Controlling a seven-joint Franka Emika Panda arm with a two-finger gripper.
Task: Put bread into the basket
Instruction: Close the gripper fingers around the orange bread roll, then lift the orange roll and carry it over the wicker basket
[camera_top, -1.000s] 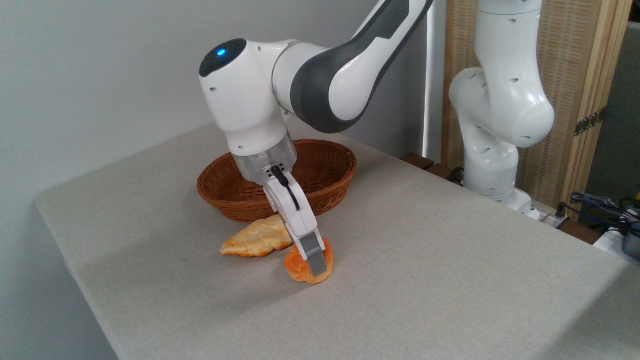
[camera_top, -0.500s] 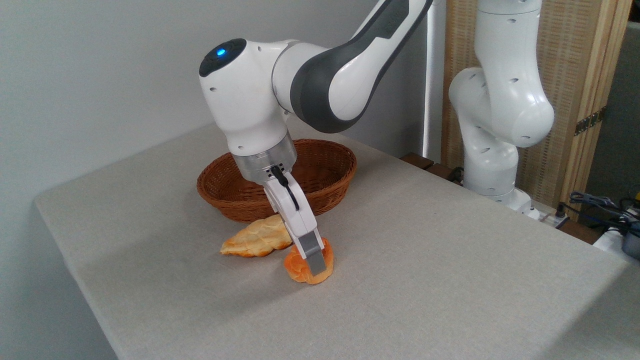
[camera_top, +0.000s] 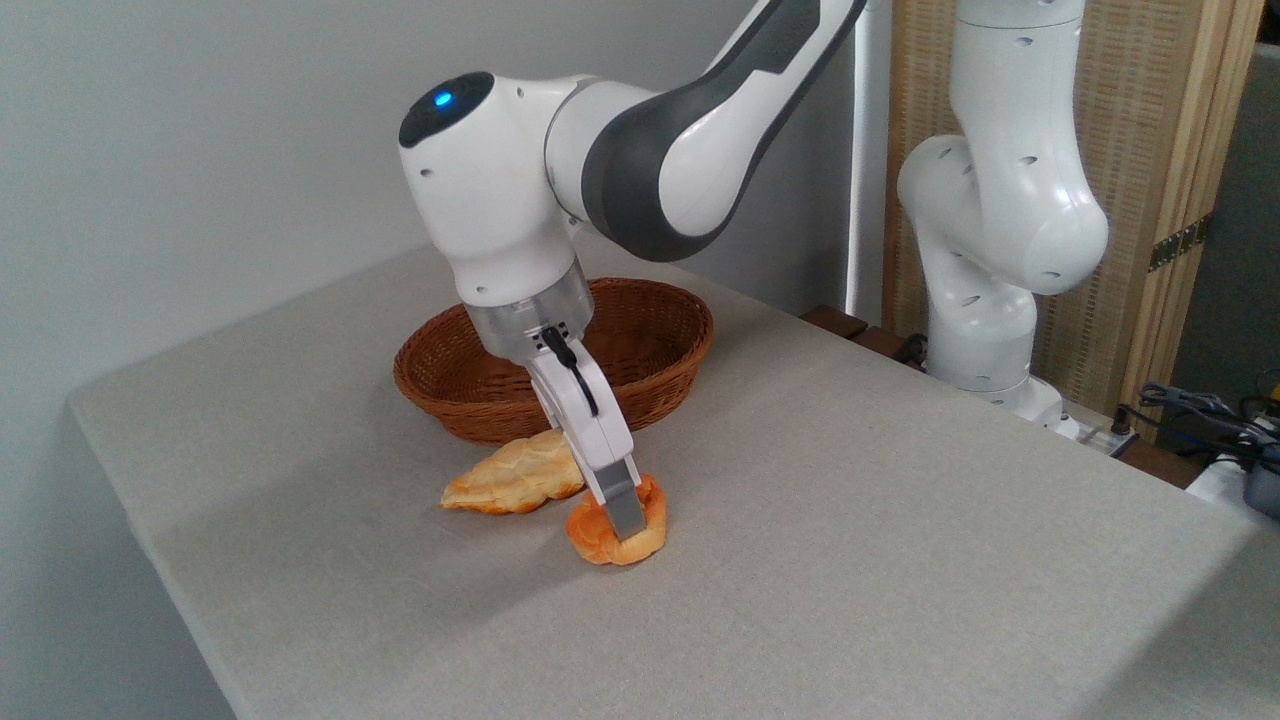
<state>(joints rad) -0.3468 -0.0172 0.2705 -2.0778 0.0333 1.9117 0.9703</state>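
Two breads on my screen: orange bread (camera_top: 600, 535) lower centre of frame, gripper (camera_top: 628, 520) clamped on it, just beside pale braided loaf (camera_top: 510, 475). Basket (camera_top: 470, 395) behind them, mid-frame on table (camera_top: 900, 520).

Single fixed cam, no second view so no overlap. Elevated, off the bench's (camera_top: 900, 560) near corner, looking down and diagonally across toward the wall. Mid-range: most of the bench top in frame, near and right edges cropped. Basket (camera_top: 660, 370) sits near centre, arm base at 2 o'clock, upper arm cropped at 12.
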